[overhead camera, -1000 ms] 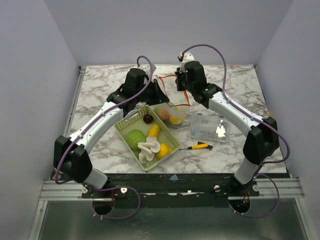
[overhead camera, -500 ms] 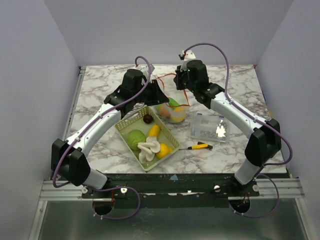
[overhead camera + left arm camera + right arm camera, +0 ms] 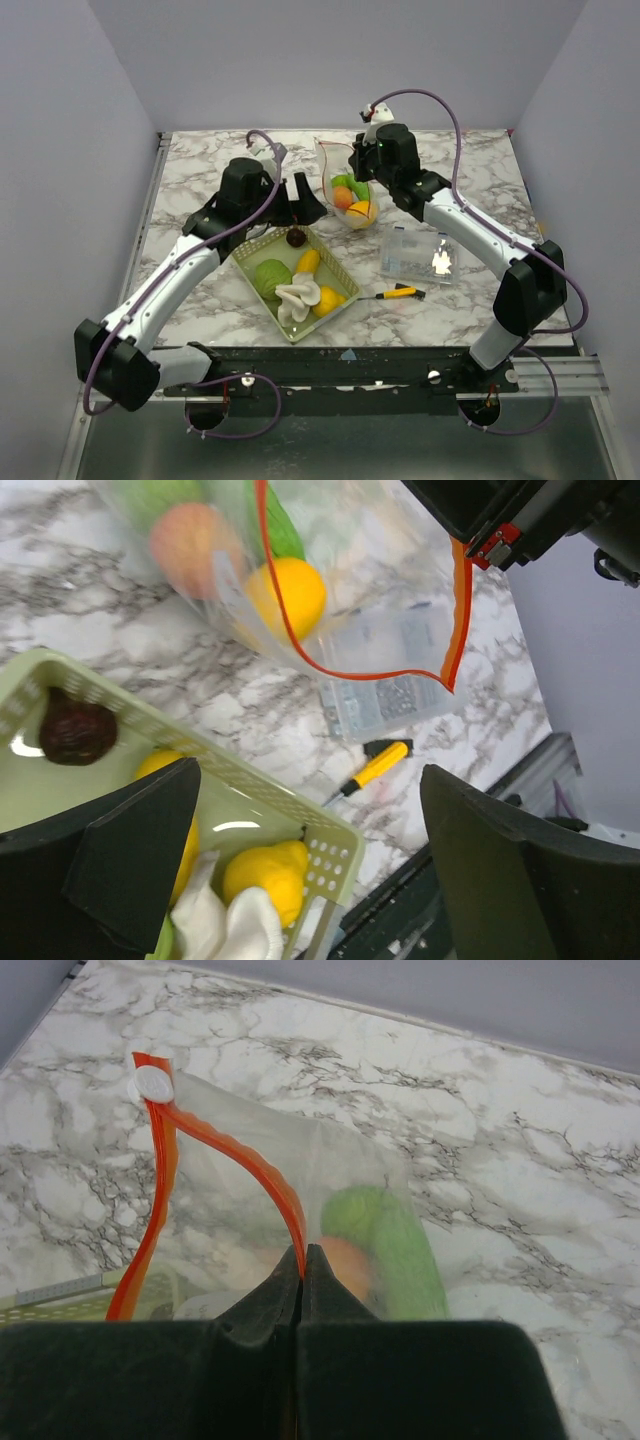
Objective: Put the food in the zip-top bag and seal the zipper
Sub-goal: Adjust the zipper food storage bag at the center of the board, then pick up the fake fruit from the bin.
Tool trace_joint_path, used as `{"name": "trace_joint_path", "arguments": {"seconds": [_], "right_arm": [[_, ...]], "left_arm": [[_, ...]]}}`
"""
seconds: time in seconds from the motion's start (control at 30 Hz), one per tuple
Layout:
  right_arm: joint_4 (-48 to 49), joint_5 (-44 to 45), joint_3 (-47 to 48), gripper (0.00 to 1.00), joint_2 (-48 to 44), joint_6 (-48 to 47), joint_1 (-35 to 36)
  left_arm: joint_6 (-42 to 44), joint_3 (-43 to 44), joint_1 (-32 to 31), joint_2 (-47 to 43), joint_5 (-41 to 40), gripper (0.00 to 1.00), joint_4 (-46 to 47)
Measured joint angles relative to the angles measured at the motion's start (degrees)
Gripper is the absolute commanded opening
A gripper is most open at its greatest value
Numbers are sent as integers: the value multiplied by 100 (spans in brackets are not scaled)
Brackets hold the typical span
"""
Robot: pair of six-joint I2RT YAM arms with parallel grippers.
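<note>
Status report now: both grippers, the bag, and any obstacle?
Left fingers open, empty, near basket. Right fingers shut on zipper, bag hanging open, food inside. More food in basket; nothing in the way.

The counter (image 3: 200, 180) is white marble with grey veins. The zip-top bag (image 3: 332, 165) is clear, and its zipper (image 3: 270, 1175) is red-orange. The food (image 3: 345, 197) inside the bag is green, peach and yellow-orange. The basket (image 3: 258, 236) is pale green, and the food in it is dark purple, green, yellow and white. The screwdriver (image 3: 400, 292) is yellow and black. The box (image 3: 415, 255) is clear.
</note>
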Motion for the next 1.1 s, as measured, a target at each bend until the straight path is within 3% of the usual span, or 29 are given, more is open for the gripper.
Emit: {"name": "trace_joint_path", "arguments": {"seconds": [0.23, 0.5, 0.77, 0.87, 1.03, 1.1], "right_arm": [[236, -17, -109, 1, 2, -42, -17], [452, -455, -348, 1, -142, -28, -55], [671, -667, -708, 1, -505, -20, -105], [678, -686, -774, 1, -520, -20, -133], [686, -691, -826, 1, -555, -20, -179], [693, -704, -835, 1, -575, -17, -197]], "left_arm": [[164, -780, 111, -1381, -863, 99, -284], [-337, -2352, 114, -1644, -1462, 98, -236], [-350, -2155, -101, -566, -1895, 86, 341], [-304, -2122, -280, -177, -2070, 75, 664], [-155, -1915, -455, 509, -1971, 76, 863], [-74, -1864, -605, 658, -1915, 71, 914]]}}
